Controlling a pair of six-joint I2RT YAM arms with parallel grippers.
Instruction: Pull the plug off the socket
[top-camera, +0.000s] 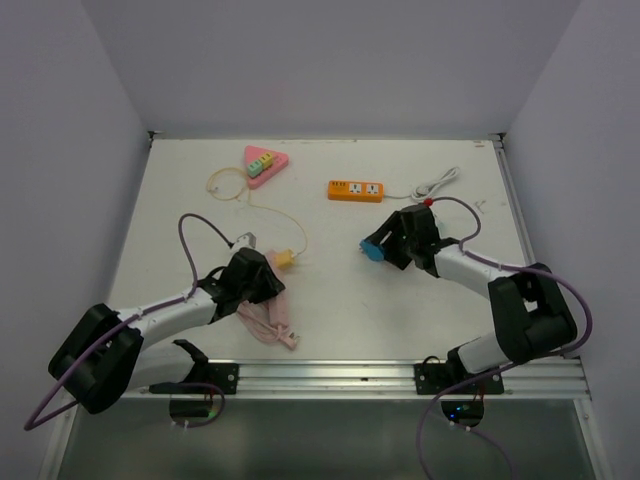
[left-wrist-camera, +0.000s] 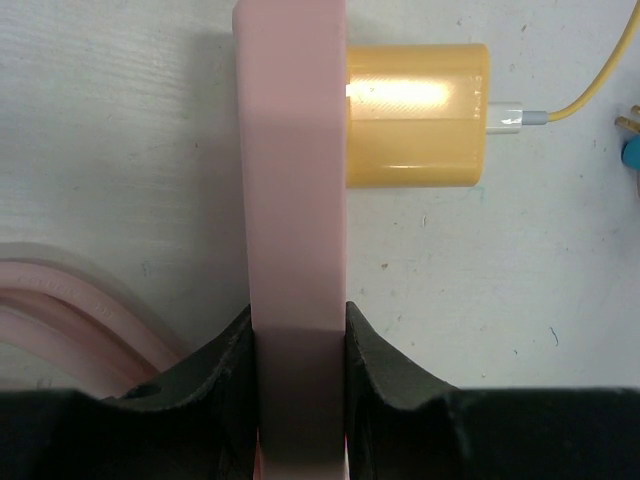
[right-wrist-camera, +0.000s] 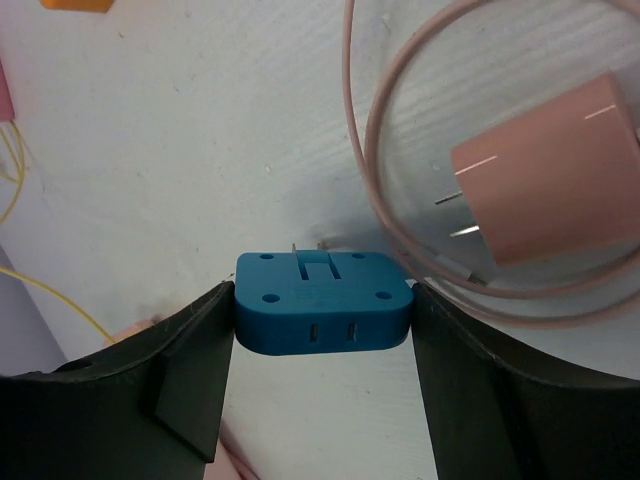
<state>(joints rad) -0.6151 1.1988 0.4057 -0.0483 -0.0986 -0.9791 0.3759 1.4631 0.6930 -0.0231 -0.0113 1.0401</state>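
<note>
A pink socket strip (left-wrist-camera: 295, 150) is squeezed on both sides by the left gripper (left-wrist-camera: 297, 325), whose claw is clenched tight on it. A yellow plug (left-wrist-camera: 415, 115) is still stuck in the side of the strip, just past the fingers. A small white end piece (left-wrist-camera: 507, 118) is pushed into the back of the plug, and a thin yellow cable (left-wrist-camera: 590, 88) runs away from it. In the top view this cable is seen to lead up to a pink triangle socket (top-camera: 263, 165) near the far wall. Small green and yellow blocks are seen on the triangle, but any writing there is too small to be read. A blue adapter (right-wrist-camera: 322, 310) is grasped by the right gripper (right-wrist-camera: 322, 300) and is held well apart from the pink strip. Two slots and four small round holes are seen on its face. A pink plug (right-wrist-camera: 550, 170) with two metal pins is seen beyond it, with a thin pinkish cable (right-wrist-camera: 372, 150) looped round it. An orange socket strip (top-camera: 356, 189) with a white cable (top-camera: 437, 181) lies far back on the white table (top-camera: 180, 200); its marks cannot be read.
</note>
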